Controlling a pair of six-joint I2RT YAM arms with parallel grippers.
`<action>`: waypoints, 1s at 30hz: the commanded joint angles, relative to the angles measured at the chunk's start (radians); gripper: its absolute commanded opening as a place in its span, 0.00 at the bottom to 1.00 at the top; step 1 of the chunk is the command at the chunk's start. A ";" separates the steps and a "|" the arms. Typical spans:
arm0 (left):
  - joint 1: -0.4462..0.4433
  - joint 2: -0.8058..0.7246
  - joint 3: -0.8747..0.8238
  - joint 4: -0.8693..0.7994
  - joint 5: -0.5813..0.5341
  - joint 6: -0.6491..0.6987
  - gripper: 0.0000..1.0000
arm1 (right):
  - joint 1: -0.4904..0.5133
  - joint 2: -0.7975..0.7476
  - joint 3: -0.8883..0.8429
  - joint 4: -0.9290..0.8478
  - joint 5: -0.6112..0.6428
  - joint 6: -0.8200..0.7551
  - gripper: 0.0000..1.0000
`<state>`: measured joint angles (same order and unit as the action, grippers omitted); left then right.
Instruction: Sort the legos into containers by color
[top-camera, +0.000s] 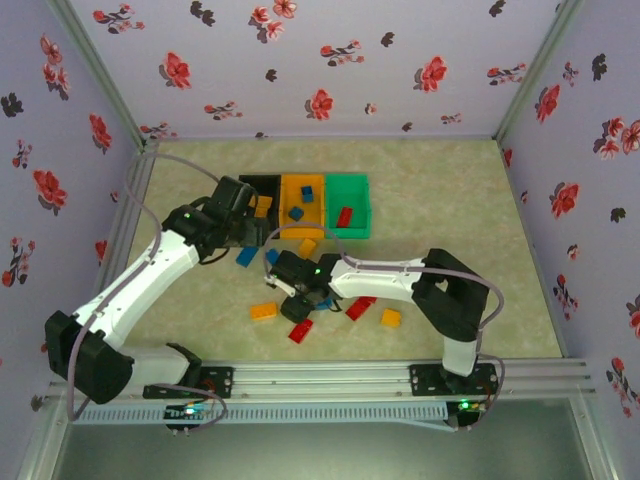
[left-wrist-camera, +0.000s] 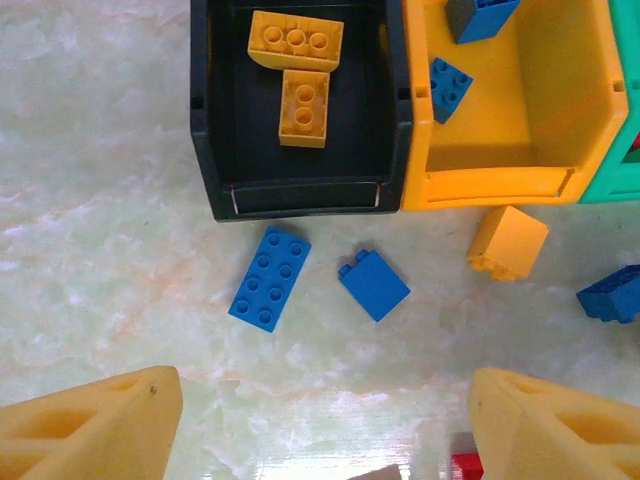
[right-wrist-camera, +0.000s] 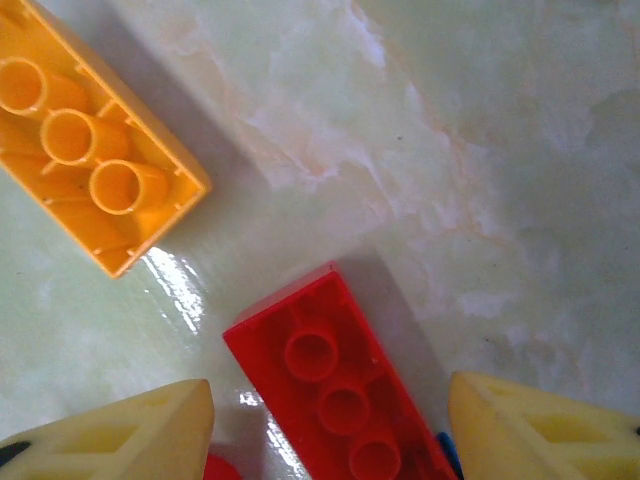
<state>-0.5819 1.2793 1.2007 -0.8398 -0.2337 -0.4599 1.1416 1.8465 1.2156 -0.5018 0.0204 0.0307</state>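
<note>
Upside-down red plastic brick (right-wrist-camera: 340, 390) sits bottom centre between two pale yellow fingertips (right-wrist-camera: 130, 435), orange-yellow plastic brick (right-wrist-camera: 90, 150) also upside-down, upper left.

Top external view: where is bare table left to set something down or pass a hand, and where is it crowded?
Bare: the stretch of table between the green bin and the right wall, and the far strip left of the black bin. Crowded: in front of the bins, where the loose bricks lie scattered.
</note>
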 joint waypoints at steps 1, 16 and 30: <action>0.011 -0.030 -0.010 -0.034 -0.039 0.022 0.76 | 0.009 0.022 0.037 -0.058 0.045 -0.038 0.64; 0.037 -0.057 -0.022 -0.062 -0.055 0.023 0.76 | -0.007 0.064 0.059 -0.069 0.086 -0.062 0.43; 0.040 -0.061 -0.013 -0.064 -0.055 0.024 0.76 | -0.177 -0.103 -0.019 0.137 0.099 0.025 0.20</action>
<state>-0.5495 1.2366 1.1915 -0.8772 -0.2638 -0.4561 0.9981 1.8126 1.2037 -0.4355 0.0887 0.0074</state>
